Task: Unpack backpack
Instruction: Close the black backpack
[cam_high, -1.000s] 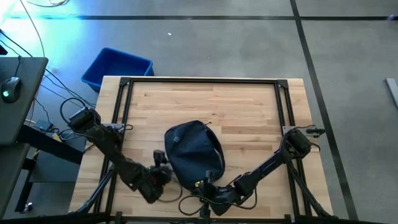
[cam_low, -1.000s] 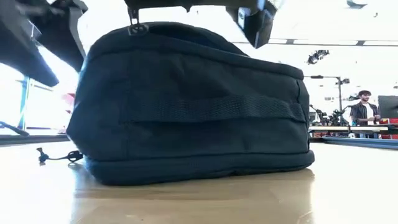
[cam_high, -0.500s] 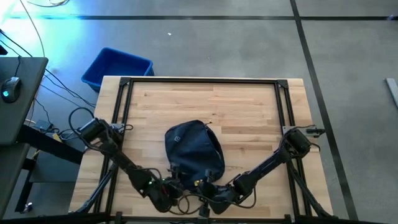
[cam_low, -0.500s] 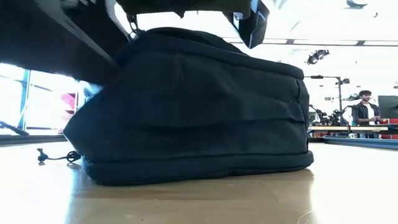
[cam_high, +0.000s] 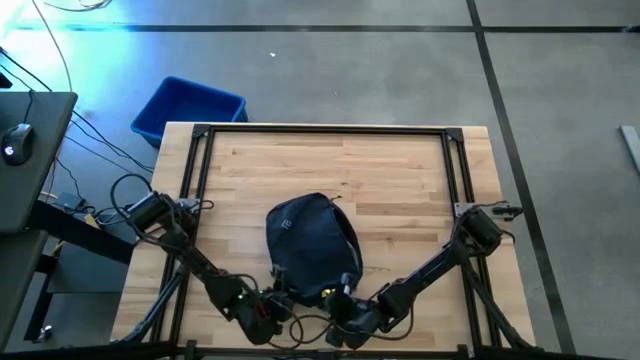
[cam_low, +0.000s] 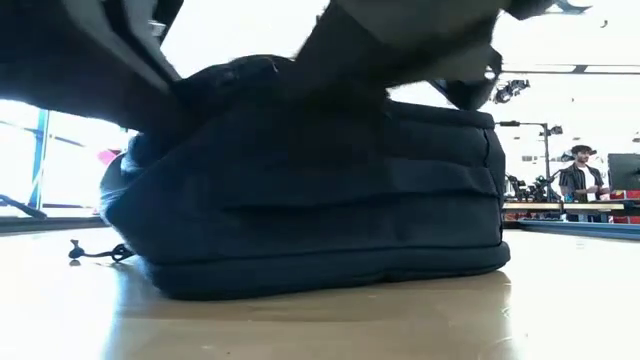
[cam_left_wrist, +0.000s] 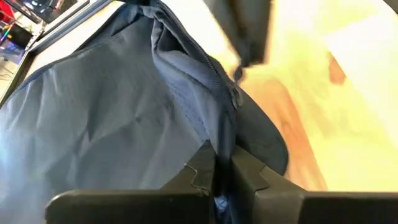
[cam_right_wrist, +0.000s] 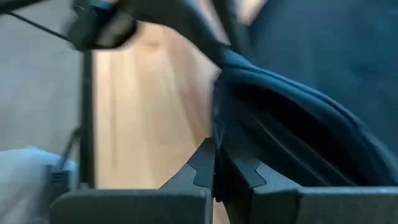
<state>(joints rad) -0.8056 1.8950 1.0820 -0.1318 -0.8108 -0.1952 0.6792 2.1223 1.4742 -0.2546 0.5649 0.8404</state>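
Now the backpack (cam_high: 312, 245) lies near the counter's (cam_high: 400, 170) front edge; the left gripper (cam_left_wrist: 222, 171) and right gripper (cam_right_wrist: 216, 167) each have jaws pinched on its fabric rim.

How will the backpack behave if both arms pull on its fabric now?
The backpack will probably sag and fold, not lift whole: its cloth creases in the left wrist view. Its broad flat base suggests it won't tip. Weight cannot be told.
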